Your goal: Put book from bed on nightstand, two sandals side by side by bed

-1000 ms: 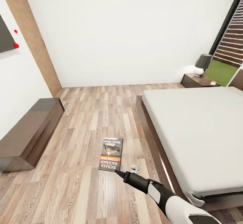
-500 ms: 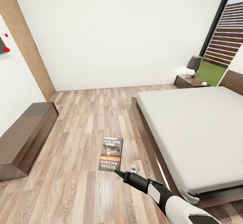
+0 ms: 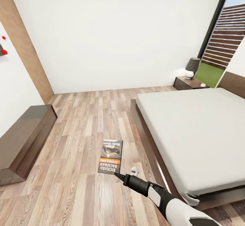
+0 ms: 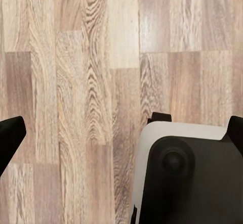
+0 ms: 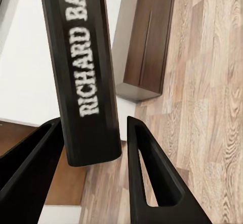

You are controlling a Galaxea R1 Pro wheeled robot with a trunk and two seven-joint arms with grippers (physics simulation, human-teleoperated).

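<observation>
The book (image 3: 110,156) was found pinched at its edge in the right gripper (image 5: 93,155) above the floor (image 3: 85,124), off the bed (image 3: 194,134), the nightstand (image 3: 189,82) not reached

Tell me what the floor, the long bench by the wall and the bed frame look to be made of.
The floor looks like light-brown wood planks or laminate, with printed-looking grain and staggered joints, and a faint sheen. The bench appears to be dark wood veneer with a glossy finish: its top mirrors the pale wall. The bed frame seems to be similar dark brown wood, smooth; whether it is solid or veneer cannot be told.
</observation>
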